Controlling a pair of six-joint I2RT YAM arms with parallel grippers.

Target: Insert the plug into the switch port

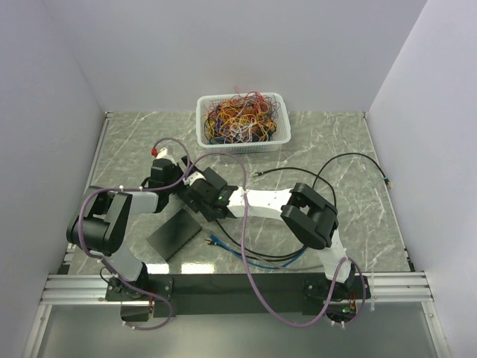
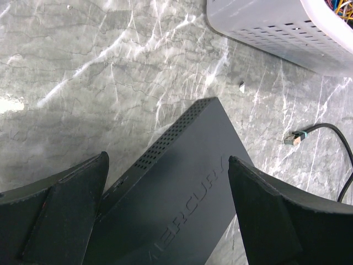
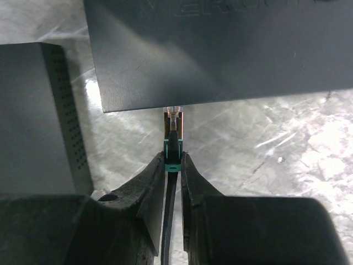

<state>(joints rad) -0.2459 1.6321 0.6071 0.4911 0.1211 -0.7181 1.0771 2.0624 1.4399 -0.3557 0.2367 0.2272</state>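
Item: plug [image 3: 173, 124], clear tip with a teal boot, at the centre of the right wrist view. It is held in your right hand [image 3: 173, 160], whose fingers are nearly closed and pinch the boot from both sides, with the cable running down between them to the bottom edge. Long axis: bottom to top of that frame, with the tip pointing up at the near face of the switch [image 3: 220, 49], the dark slab across the top. Item: switch, resting on the desk [image 3: 265, 138]. It sits between the wide-spread fingers of your left hand [image 2: 168, 160], which is open and does not clasp it. Progress: grasping and lining-up look done. The tip meets the switch's lower edge, but no port shows, so you cannot tell whether it has entered. Remaining: seat the plug along that same axis. Also present: second dark box [image 3: 33, 121] at left of the right wrist view; loose cable end [image 2: 292, 139] at right of the left wrist view.
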